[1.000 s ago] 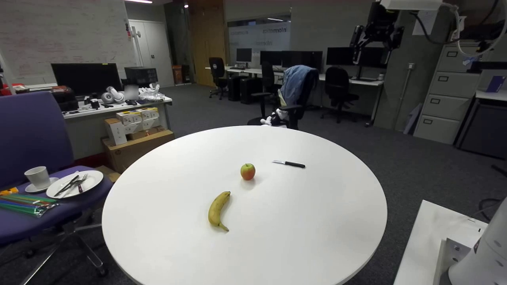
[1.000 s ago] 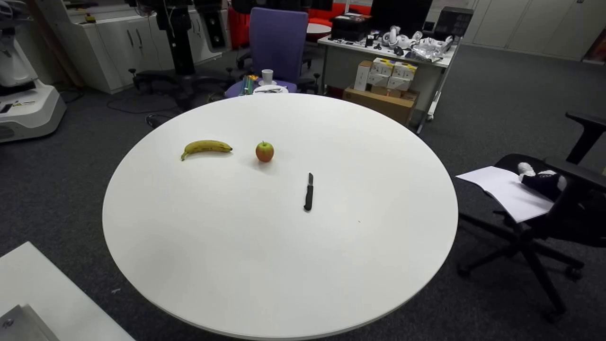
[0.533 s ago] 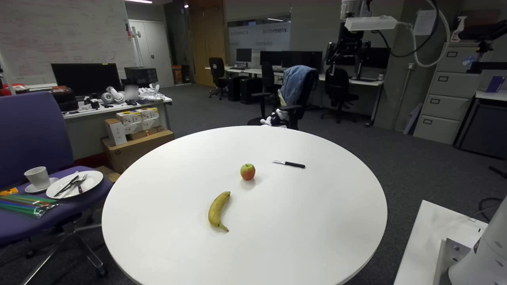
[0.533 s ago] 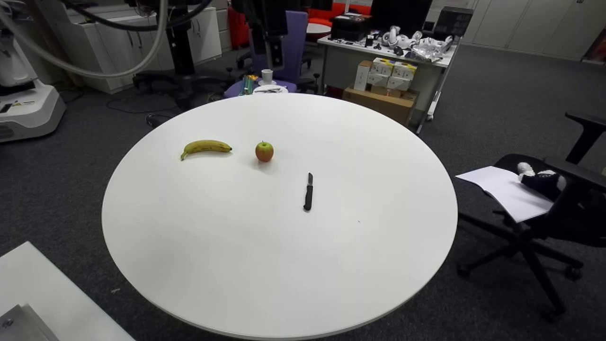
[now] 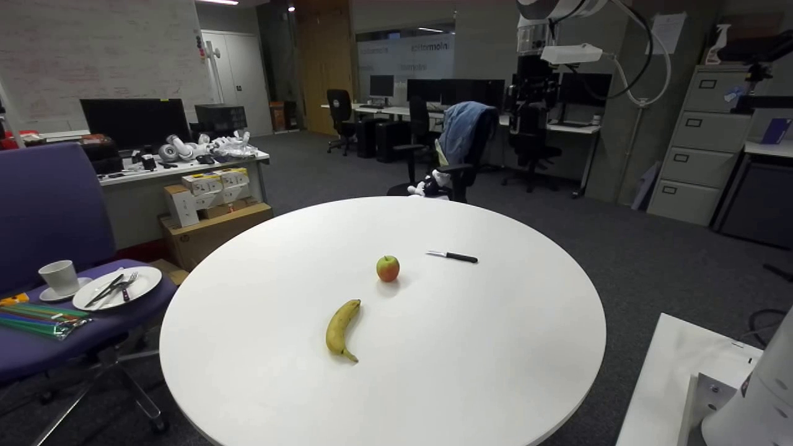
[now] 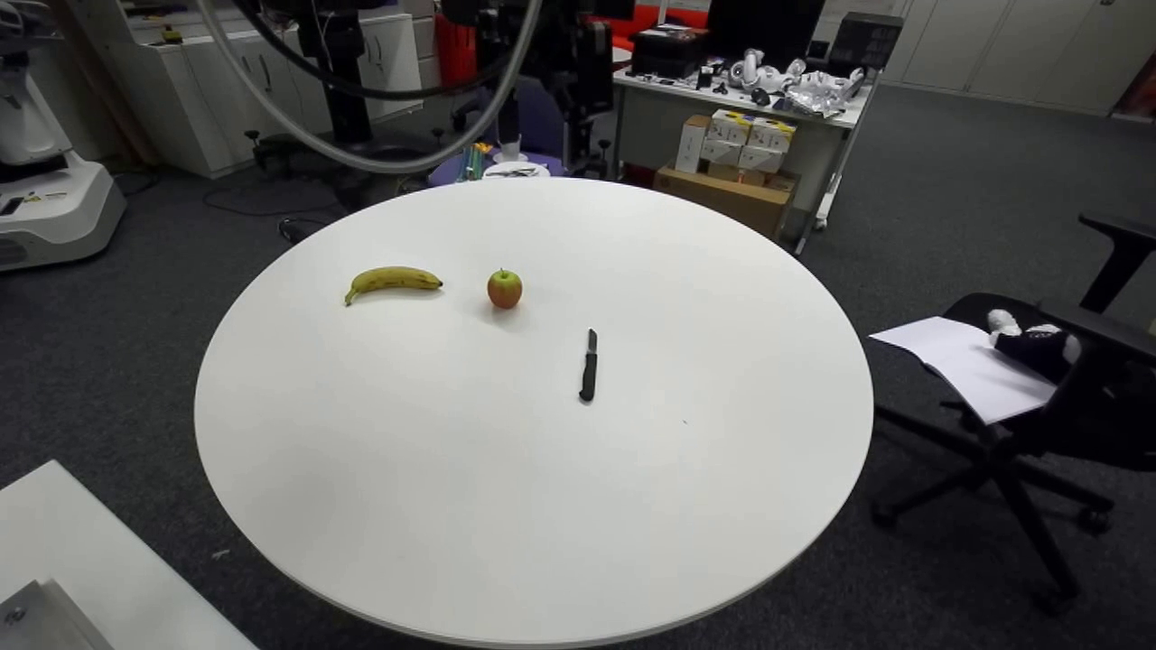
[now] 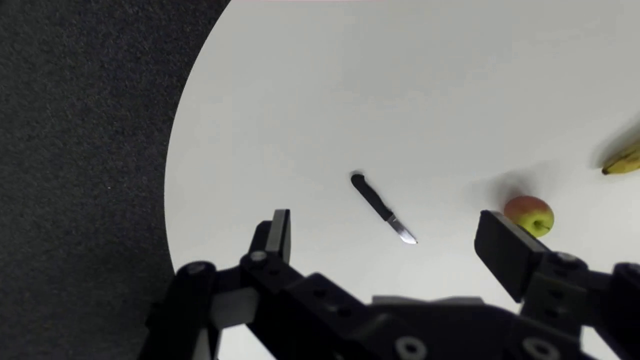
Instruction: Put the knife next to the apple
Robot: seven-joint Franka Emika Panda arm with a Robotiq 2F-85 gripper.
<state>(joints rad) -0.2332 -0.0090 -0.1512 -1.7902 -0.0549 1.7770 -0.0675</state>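
The table (image 7: 280, 125) is set well below the jaws; if the descent is misjudged, it could be struck, or air alone pinched. The gripper (image 7: 384, 225) is spread wide, with nothing held. The banana (image 7: 626, 161) is seen well outside the jaws, cut off by the wrist view's edge, and is unlikely to be disturbed. The apple (image 7: 530, 215) is partly hidden behind a finger (image 7: 505, 245), just outside the gap; by sideways drift, it could be set rolling. The knife (image 7: 372, 197), flat on the table, is framed between the jaws but slantwise; unless they are turned to match, so thin a thing may be twisted or dropped.
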